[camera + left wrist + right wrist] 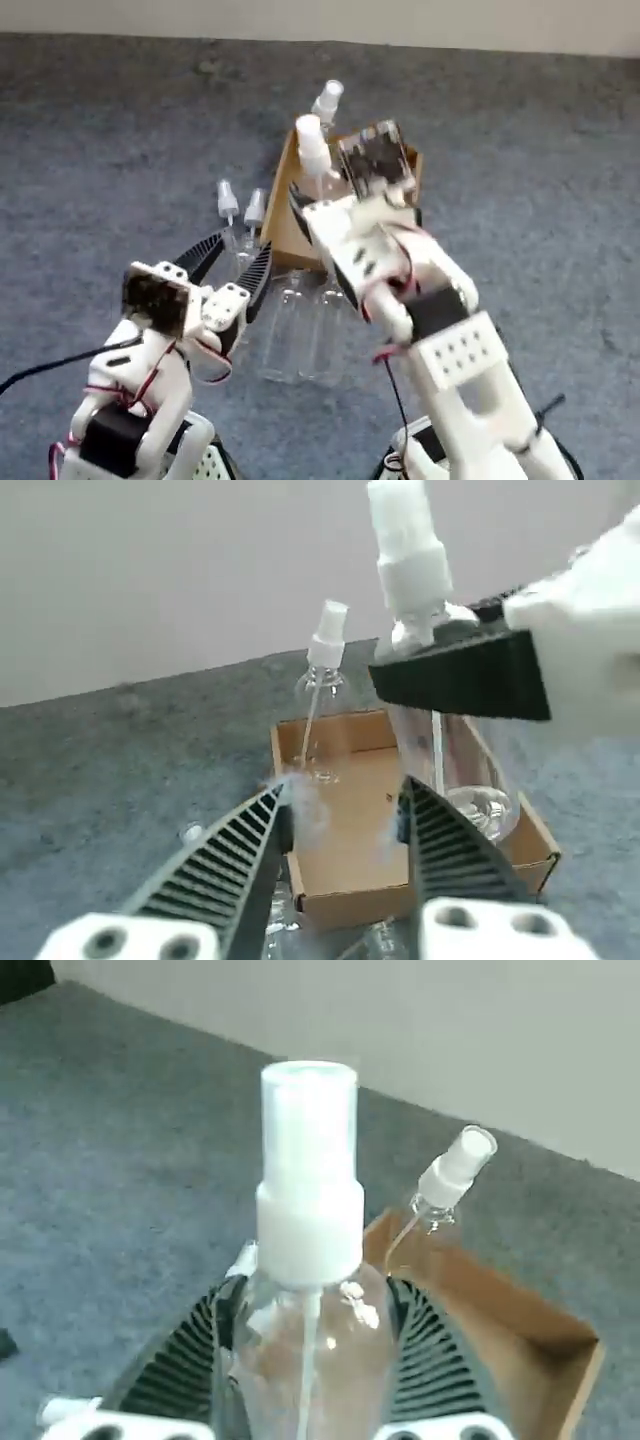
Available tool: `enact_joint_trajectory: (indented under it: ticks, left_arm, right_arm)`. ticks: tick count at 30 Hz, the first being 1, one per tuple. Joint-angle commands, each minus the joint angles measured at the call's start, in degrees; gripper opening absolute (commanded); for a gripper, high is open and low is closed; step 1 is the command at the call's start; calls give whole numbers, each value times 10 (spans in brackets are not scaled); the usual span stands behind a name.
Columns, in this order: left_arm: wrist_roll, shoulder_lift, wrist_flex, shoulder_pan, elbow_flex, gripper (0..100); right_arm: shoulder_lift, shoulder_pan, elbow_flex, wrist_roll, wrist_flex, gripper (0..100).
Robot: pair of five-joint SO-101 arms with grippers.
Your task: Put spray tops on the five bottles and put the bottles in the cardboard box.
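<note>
held bottle (310, 1355) — base cut off | cardboard box (283, 225) — half behind right arm (440, 300)

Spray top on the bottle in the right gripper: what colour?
White spray top on a clear bottle; right wrist view shows it best.

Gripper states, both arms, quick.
Left gripper: open, holding nothing.
Right gripper: shut on a bottle with its spray top on.
</note>
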Motion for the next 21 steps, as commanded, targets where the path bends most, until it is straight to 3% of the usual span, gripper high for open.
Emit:
enact_joint_trajectory:
  ticks: [1,8,17,21]
  left_arm:
    - [-38,80,-55,-8,-6,152]
    - [-38,202,-66,-8,-46,318]
    - [-37,214,-73,-21,-49,322]
    - [-37,215,-127,-53,-26,322]
  right_arm:
    - [76,5,-149,-33,57,3]
    - [148,-56,-260,-36,111,3]
    - [148,-61,-218,-36,157,3]
    - [118,-62,-217,-36,194,3]
